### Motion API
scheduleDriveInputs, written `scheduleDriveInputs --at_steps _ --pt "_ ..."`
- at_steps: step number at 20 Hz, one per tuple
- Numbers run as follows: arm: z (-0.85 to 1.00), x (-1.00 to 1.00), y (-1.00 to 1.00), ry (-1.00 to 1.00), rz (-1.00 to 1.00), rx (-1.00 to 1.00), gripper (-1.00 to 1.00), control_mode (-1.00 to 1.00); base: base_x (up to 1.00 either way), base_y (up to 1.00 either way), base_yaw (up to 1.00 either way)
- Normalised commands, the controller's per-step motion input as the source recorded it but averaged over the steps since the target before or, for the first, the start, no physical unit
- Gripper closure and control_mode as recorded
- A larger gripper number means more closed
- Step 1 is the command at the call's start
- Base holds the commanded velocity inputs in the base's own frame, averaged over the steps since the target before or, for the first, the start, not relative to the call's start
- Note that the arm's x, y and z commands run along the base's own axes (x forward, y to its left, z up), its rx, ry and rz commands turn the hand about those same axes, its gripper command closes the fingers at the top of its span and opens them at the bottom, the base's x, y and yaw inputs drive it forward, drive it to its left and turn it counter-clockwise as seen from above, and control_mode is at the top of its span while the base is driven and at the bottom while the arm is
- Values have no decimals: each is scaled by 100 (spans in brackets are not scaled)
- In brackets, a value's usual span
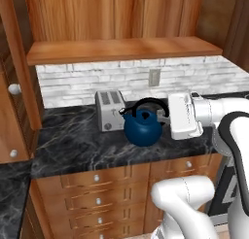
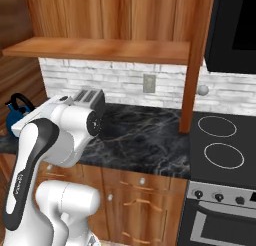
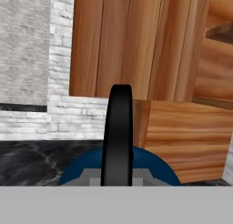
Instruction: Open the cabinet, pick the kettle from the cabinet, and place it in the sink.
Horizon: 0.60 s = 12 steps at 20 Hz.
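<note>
My gripper [image 1: 167, 112] is squeezed tight on the blue kettle's [image 1: 142, 128] black handle [image 3: 118, 132], just over the table [image 1: 73, 141] beside the toaster [image 1: 110, 110], and a quick swing might bump that toaster.

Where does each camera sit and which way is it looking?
Left base view: behind the arm to its left, looking forward and down at the counter, toaster and kettle; arm at lower right.
Right base view: behind to the right, facing counter and stove; arm at lower left.
Hand view: on the hand, looking along the claw, shut on the kettle's handle.
All three views show the kettle.
</note>
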Motion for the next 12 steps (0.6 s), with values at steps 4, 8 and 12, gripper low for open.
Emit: scheduleDriveInputs --at_steps 4,8,12 --pt "0 0 0 0 0 0 100 100 -44 0 0" --pt "0 0 0 0 0 0 100 100 -47 0 0" --pt "0 0 0 0 0 0 100 100 -49 0 0"
